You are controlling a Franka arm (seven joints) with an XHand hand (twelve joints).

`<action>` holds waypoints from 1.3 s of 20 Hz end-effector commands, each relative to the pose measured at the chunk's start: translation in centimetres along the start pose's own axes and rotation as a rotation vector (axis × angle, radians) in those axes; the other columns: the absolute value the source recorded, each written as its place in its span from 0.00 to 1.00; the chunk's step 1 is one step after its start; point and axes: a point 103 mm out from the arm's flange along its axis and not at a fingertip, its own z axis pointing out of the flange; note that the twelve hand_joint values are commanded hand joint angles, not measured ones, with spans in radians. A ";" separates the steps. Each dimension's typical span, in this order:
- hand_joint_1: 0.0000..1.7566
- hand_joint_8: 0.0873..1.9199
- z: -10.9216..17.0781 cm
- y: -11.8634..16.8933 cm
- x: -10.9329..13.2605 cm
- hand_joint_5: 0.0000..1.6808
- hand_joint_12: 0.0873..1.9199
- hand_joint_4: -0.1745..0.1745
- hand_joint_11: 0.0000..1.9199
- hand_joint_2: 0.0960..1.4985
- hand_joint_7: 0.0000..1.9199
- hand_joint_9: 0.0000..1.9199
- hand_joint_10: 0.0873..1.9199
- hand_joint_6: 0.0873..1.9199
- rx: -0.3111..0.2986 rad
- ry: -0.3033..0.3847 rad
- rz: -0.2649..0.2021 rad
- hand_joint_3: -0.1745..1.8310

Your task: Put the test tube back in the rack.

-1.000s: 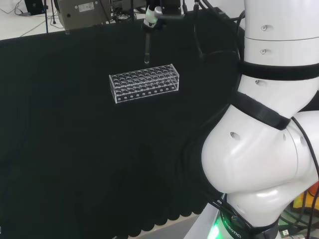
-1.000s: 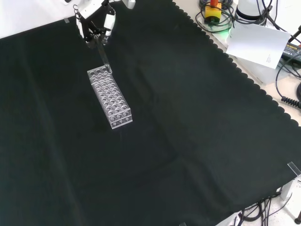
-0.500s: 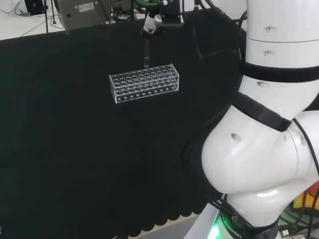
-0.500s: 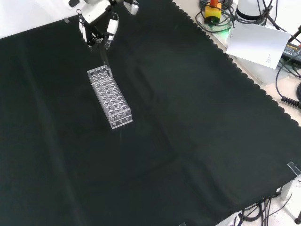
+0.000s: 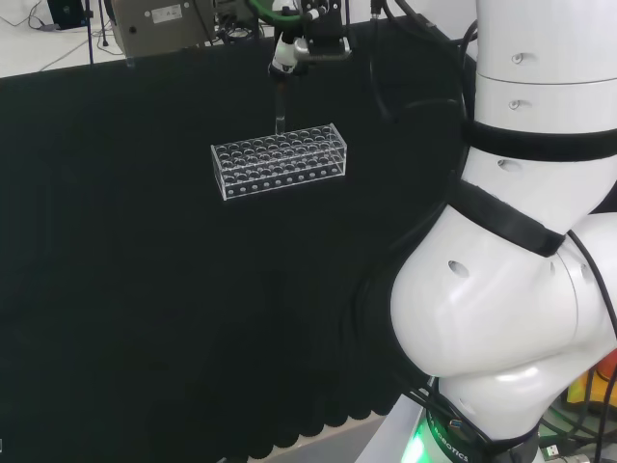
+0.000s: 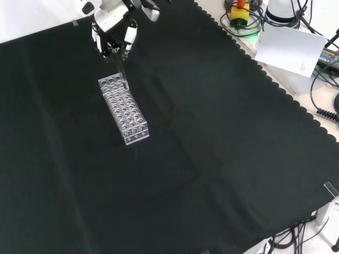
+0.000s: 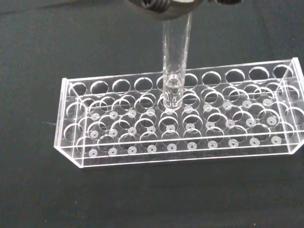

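Note:
A clear plastic rack (image 5: 279, 160) (image 6: 124, 109) (image 7: 180, 118) with several rows of round holes stands on the black cloth. The hand (image 5: 299, 46) (image 6: 113, 33) hovers over the rack's far side in the head view, shut on a clear test tube (image 5: 279, 106) (image 6: 121, 69) (image 7: 174, 61). The tube hangs upright from the fingers. In the wrist view its rounded lower end sits in or just over a hole near the middle of the rack; I cannot tell which.
Black cloth (image 6: 212, 159) covers the bench around the rack. The arm's white links (image 5: 521, 241) stand at the right of the head view. A white paper sheet (image 6: 288, 47) and cables (image 6: 241, 18) lie beyond the cloth's scalloped edge in the front view.
The hand with the tube has come lower and shifted slightly, left in the head view, so the tube's lower end now stands at the rack's top.

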 end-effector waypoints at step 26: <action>0.80 0.14 2.3 1.0 -0.2 0.68 0.60 0.00 0.45 0.64 0.91 0.65 0.29 0.31 -0.012 -0.094 -0.009 0.09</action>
